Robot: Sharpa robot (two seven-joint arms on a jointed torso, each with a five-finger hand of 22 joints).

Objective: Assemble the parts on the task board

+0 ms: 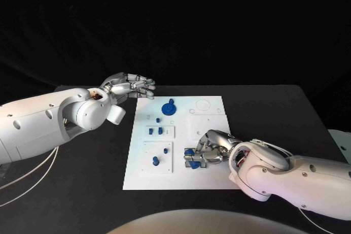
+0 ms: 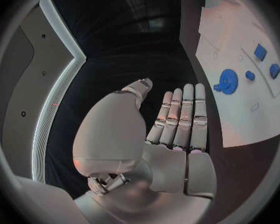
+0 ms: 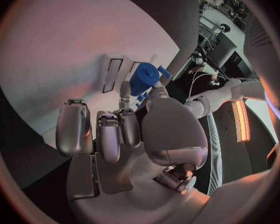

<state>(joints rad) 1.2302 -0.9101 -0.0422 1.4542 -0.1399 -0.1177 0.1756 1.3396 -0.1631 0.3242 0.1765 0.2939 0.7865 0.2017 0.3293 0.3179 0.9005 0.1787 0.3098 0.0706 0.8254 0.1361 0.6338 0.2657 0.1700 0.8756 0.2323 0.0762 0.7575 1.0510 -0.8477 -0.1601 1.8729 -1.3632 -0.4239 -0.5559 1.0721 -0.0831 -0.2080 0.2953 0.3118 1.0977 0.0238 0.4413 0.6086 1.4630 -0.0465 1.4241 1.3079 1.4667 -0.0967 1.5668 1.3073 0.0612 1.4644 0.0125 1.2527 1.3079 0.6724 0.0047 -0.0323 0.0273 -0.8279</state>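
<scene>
The white task board (image 1: 146, 178) lies mid-table. My right hand (image 1: 210, 148) hovers over its near right part and pinches a blue cylindrical part (image 3: 143, 78) between thumb and a finger; that part (image 1: 191, 159) shows under the fingers. A blue gear (image 1: 169, 108) sits near the board's far edge, with small blue parts (image 1: 155, 131) in the left column and two more (image 1: 154, 160) in a lower square plate. My left hand (image 1: 132, 86) hovers off the board's far left corner, fingers straight and side by side (image 2: 180, 117), holding nothing. The gear (image 2: 227, 79) lies beside it on the board (image 2: 239, 119).
Black table (image 1: 278, 112) surrounds the board, with bare room on both sides. Thin cables (image 1: 29, 178) hang below my left arm at the near left. A pale object (image 1: 341, 142) shows at the table's right edge.
</scene>
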